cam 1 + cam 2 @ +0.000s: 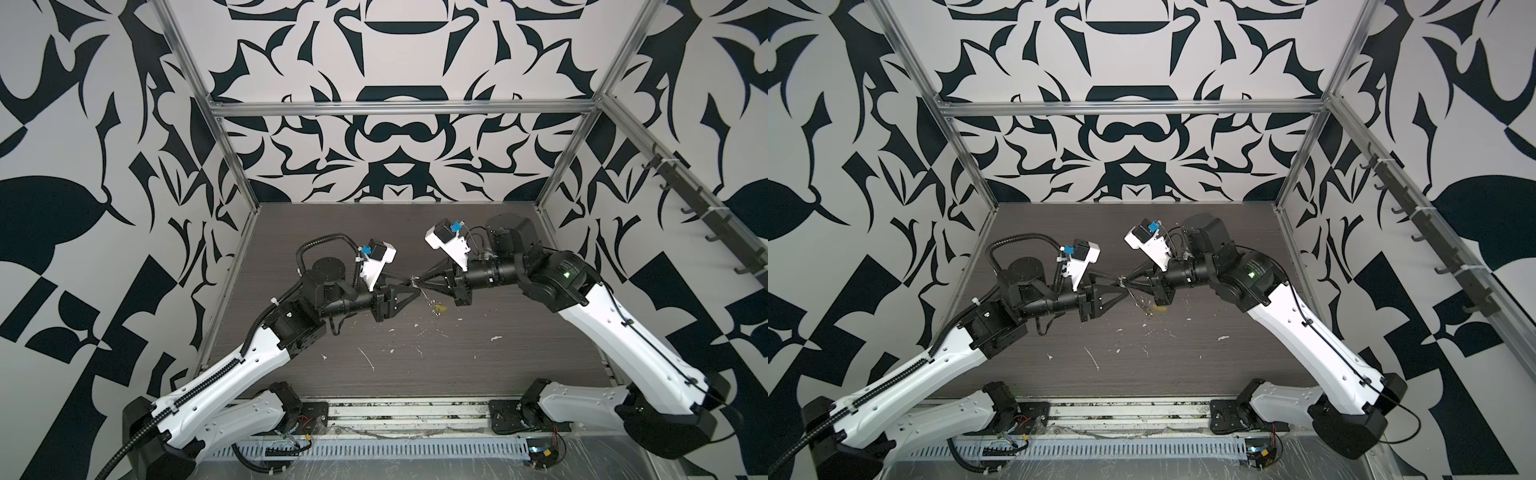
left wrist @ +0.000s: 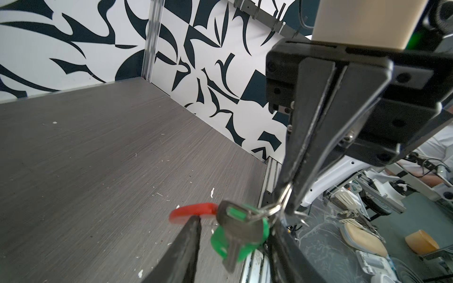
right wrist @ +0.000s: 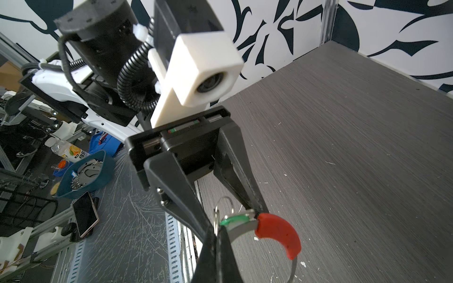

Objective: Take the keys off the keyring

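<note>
Keyring [image 3: 245, 226] hangs mid-air above desk [image 1: 498, 365] centre, right gripper [image 2: 285, 202] jaws pinched tight on its wire ring [image 2: 274, 209]; left gripper [image 2: 234, 221] jaws spread apart, straddling green-tagged key [image 2: 242, 231]. Prob. light, stiff, slick metal, swings freely; red sleeve [image 3: 279, 232] looks the grippiest spot to hold w/o slipping.

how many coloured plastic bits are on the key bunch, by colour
red sleeve: 1
green tag: 1
yellow tag: 1
total: 3
</note>
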Robot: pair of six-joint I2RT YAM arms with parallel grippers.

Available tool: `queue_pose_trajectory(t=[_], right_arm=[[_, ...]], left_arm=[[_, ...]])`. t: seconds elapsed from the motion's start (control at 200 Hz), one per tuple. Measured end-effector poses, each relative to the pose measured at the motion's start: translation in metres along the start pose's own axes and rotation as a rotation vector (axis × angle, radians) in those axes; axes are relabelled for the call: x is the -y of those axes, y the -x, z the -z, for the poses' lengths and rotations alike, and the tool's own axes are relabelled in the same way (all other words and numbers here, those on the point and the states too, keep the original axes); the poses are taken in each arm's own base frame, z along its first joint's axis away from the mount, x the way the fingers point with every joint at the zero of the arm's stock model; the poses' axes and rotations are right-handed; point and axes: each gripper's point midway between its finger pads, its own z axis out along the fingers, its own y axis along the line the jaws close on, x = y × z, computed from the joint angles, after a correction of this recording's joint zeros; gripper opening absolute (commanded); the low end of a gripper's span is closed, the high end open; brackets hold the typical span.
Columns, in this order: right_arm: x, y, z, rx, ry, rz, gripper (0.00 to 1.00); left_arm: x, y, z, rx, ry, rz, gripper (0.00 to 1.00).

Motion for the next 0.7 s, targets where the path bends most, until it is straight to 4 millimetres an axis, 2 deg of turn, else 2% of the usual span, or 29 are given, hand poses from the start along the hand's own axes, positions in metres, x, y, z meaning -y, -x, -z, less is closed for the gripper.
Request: queue_pose_trajectory(t=[0.08, 0.24, 0.385, 0.7], right_arm=[[0.000, 0.000, -0.001, 0.002, 0.004, 0.000, 0.00], [0.000, -0.001, -0.002, 0.006, 0.010, -0.007, 0.00], [0.002, 0.002, -0.002, 0.023, 0.004, -0.008, 0.00], [0.008, 0.011, 0.008, 0.125, -0.004, -0.044, 0.00]], left_arm=[[-0.002, 0.000, 0.000, 0.002, 0.016, -0.010, 0.38], [-0.007, 0.000, 0.000, 0.007, 0.054, -0.026, 0.15], [-0.004, 0.002, 0.004, 0.019, 0.063, -0.036, 0.01], [0.004, 0.008, 0.016, 0.069, 0.111, -0.059, 0.00]])
